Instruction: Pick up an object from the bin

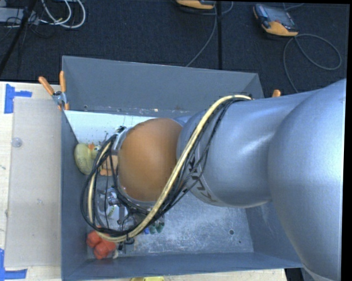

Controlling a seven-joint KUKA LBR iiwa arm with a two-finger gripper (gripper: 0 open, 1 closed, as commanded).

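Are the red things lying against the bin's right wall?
No, the red things lie in the lower left corner of the bin, close to its left wall.

Under the arm [267, 157] and orange cover [147, 159]: most of the bin [161, 79]. Partly behind cables [93, 186]: a yellow-green lump [83, 158] by the left wall, a red lump [97, 244] in the near corner. Green bits [155, 227], too small to name.

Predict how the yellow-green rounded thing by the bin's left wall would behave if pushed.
The yellow-green thing looks rounded, so it would probably roll. Lying by the bin wall, it likely could not travel far leftward.
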